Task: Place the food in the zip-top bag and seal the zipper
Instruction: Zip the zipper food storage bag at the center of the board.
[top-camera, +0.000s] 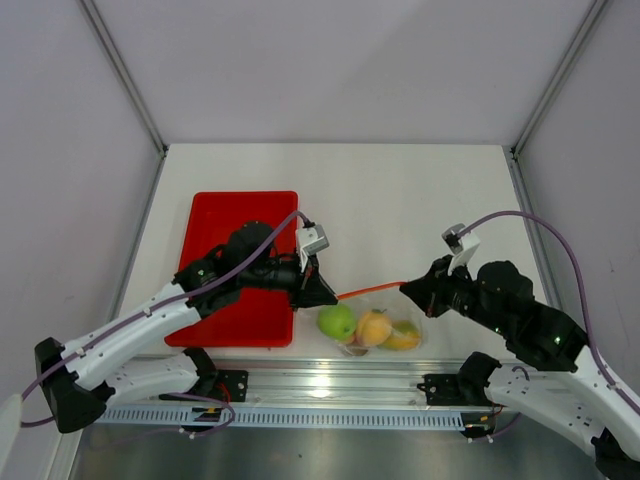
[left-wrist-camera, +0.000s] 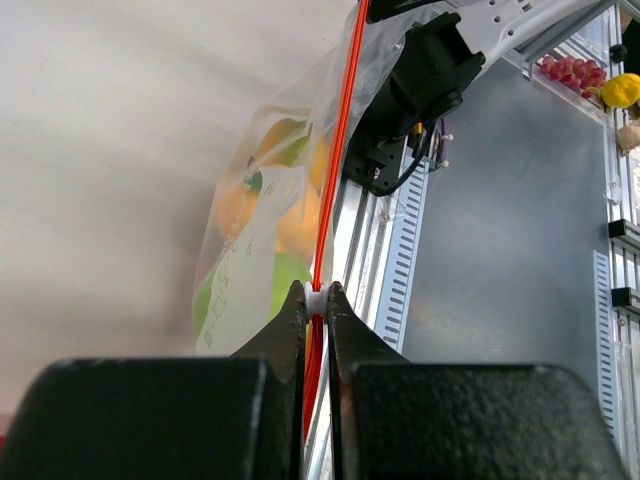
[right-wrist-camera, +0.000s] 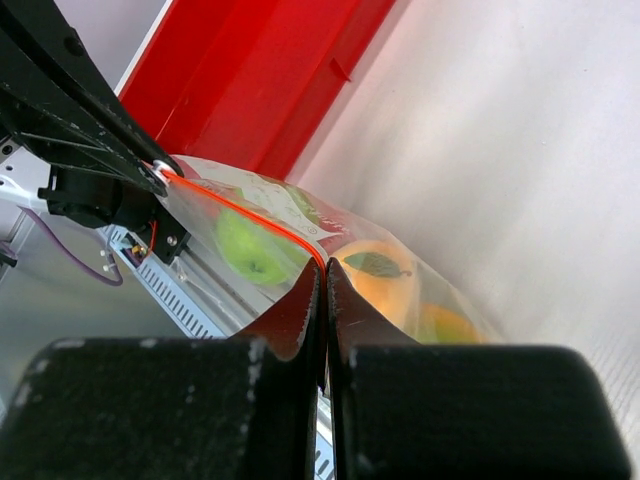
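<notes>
The clear zip-top bag (top-camera: 378, 332) hangs near the table's front edge with its orange-red zipper (top-camera: 370, 291) stretched between both grippers. Inside it are a green apple (top-camera: 337, 322), an orange fruit (top-camera: 373, 328) and a rounded yellow fruit (top-camera: 405, 336). My left gripper (top-camera: 327, 296) is shut on the zipper's white slider (left-wrist-camera: 316, 302) at the strip's left end. My right gripper (top-camera: 408, 289) is shut on the zipper's right end (right-wrist-camera: 318, 262). The apple (right-wrist-camera: 248, 250) and an orange fruit (right-wrist-camera: 378, 277) show through the bag in the right wrist view.
A red tray (top-camera: 240, 275) lies at the left under my left arm. The aluminium rail (top-camera: 330, 385) with the arm bases runs along the near edge just below the bag. White walls (top-camera: 330, 70) enclose the table.
</notes>
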